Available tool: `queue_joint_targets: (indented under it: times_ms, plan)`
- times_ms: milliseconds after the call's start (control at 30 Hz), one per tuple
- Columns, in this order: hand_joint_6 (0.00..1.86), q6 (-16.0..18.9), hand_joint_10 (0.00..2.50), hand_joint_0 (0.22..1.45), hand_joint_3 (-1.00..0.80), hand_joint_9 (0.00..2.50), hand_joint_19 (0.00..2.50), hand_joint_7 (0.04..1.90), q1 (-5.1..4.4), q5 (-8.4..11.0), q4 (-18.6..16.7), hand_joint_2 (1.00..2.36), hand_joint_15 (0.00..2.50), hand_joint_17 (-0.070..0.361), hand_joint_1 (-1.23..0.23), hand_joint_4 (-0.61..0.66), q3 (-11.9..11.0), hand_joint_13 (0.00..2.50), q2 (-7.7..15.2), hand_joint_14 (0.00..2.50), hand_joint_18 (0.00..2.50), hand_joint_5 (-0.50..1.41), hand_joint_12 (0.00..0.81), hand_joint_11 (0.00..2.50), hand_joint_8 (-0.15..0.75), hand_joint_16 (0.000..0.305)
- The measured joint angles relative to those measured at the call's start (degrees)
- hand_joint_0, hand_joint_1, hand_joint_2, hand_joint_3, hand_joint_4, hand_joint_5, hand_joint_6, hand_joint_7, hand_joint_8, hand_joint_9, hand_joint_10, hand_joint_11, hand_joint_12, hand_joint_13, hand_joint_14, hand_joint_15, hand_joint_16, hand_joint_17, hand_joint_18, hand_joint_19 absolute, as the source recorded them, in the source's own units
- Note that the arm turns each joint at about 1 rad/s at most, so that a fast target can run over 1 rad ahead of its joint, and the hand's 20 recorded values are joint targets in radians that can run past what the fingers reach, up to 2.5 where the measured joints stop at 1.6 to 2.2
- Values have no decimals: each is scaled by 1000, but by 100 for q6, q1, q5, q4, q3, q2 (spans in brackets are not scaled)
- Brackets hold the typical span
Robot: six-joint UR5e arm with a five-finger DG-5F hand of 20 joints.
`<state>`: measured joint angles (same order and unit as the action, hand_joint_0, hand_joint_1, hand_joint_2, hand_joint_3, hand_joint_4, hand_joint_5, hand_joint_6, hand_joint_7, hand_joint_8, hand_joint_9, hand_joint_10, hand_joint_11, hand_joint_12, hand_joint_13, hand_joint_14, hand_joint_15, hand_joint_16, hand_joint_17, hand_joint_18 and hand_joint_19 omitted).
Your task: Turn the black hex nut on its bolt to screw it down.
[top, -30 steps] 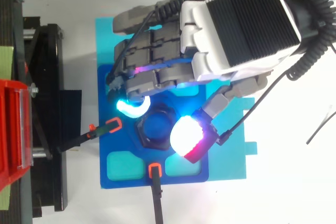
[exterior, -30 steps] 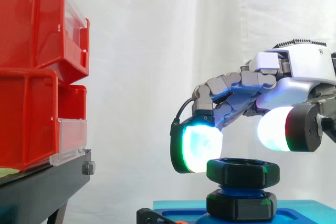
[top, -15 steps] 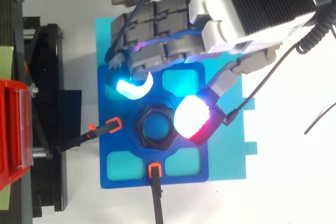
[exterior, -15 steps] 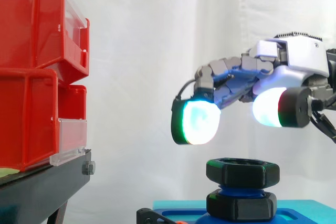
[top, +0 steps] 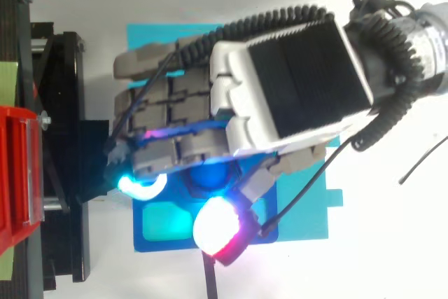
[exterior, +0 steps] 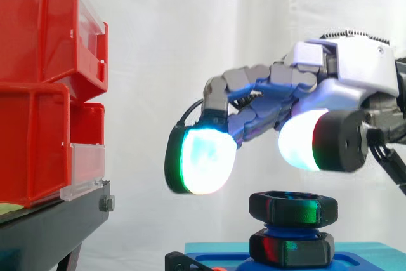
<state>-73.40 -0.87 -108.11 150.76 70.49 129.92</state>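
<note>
Hand spread, empty, above black hex nut — blue plate, white curtain behind.

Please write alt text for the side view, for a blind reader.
The hand hovers open above the black hex nut, its glowing fingertips clear of it. The nut sits on a blue bolt; red bins stand at the left.

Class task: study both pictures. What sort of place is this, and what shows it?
Probably a robotics lab test bench: a robot hand poised above a black hex nut on its bolt, red bins on a black stand, and a white curtain behind.
</note>
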Motion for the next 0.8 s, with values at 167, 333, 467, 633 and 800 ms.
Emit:
queue_joint_targets:
  times_ms: [167,333,467,633,800]
  plan:
    - [513,4,8,503,-500,527,243,1155,-85,35,-81,1000,223,109,-400,181,0,546,79,9,417,-136,329,336,266,49]
    - [611,8,8,503,-500,528,242,998,-162,102,1,1000,220,109,-398,168,0,549,93,8,418,-157,330,343,267,49]
    - [652,10,8,505,-500,528,242,925,-181,126,72,1000,216,109,-397,175,0,548,93,7,419,-167,327,341,267,49]
    - [691,10,8,505,-500,525,238,852,-184,123,91,1000,215,109,-397,195,0,539,95,7,420,-179,323,356,268,49]
    - [709,10,10,505,-500,521,242,814,-165,105,100,1000,211,110,-397,203,0,534,95,7,416,-187,319,354,268,49]
